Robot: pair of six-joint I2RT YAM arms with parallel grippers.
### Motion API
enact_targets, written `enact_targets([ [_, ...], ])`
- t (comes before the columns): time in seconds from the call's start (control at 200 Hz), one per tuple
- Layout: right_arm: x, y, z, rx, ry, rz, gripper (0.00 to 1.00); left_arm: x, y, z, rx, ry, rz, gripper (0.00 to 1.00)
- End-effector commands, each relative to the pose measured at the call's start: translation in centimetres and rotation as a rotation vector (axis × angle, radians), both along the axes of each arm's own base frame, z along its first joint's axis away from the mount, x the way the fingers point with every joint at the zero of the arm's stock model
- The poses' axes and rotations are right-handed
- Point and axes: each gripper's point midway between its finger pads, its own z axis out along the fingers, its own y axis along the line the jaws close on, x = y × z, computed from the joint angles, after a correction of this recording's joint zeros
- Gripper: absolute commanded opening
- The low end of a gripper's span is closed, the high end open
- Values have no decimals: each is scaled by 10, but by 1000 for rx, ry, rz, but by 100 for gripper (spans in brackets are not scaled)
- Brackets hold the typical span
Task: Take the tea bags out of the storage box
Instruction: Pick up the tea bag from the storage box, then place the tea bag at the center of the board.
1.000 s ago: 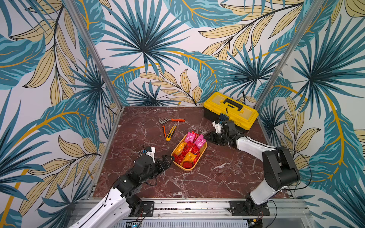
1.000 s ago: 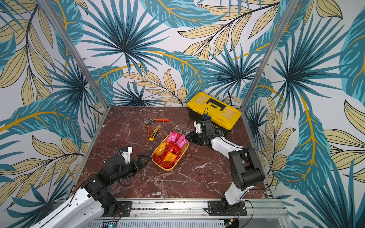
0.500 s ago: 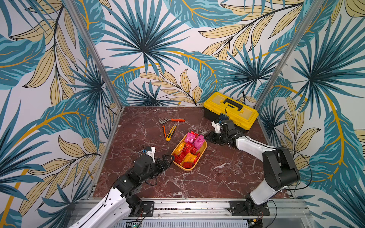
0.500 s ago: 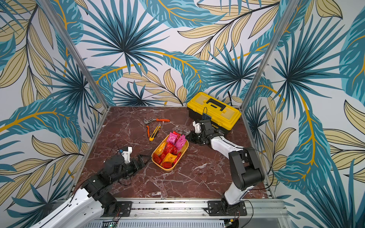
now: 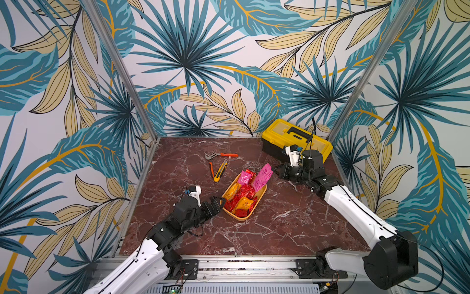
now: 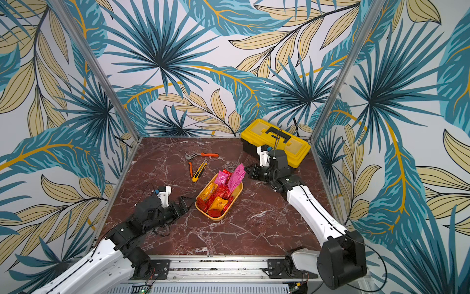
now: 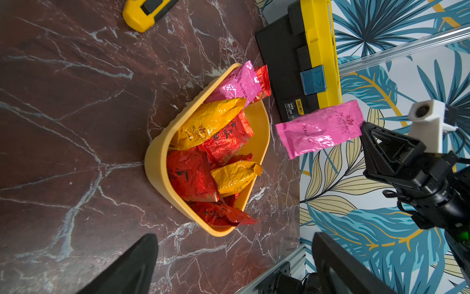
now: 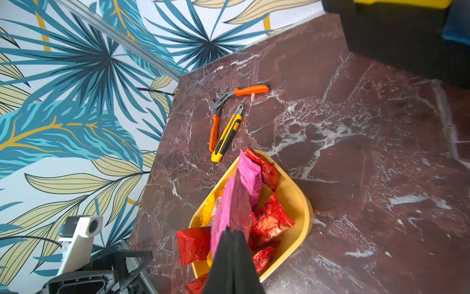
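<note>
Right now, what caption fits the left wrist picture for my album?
Right tool holds a pink tea bag up near the yellow box full of other bags.

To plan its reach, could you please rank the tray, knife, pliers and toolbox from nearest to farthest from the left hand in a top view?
From the left hand:
1. Tray, beside it.
2. Knife, farther back.
3. Pliers, behind the knife.
4. Toolbox, back right corner.

The right gripper (image 5: 275,170) clamps a pink tea bag (image 5: 263,177) above the far end of the storage box (image 5: 243,218). The left gripper (image 5: 220,201), jaws wide, is well above the table by its near end.
</note>
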Motion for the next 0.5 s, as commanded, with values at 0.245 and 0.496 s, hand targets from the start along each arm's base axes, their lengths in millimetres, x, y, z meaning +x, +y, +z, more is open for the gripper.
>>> enact_targets([
  [0.245, -46, -95, -25, -182, 55, -384, 0, 21, -1, 59, 29, -164, 12, 100],
  [0.496, -46, -101, -99, -144, 210, -422, 0, 25, -8, 61, 40, -160, -20, 100],
])
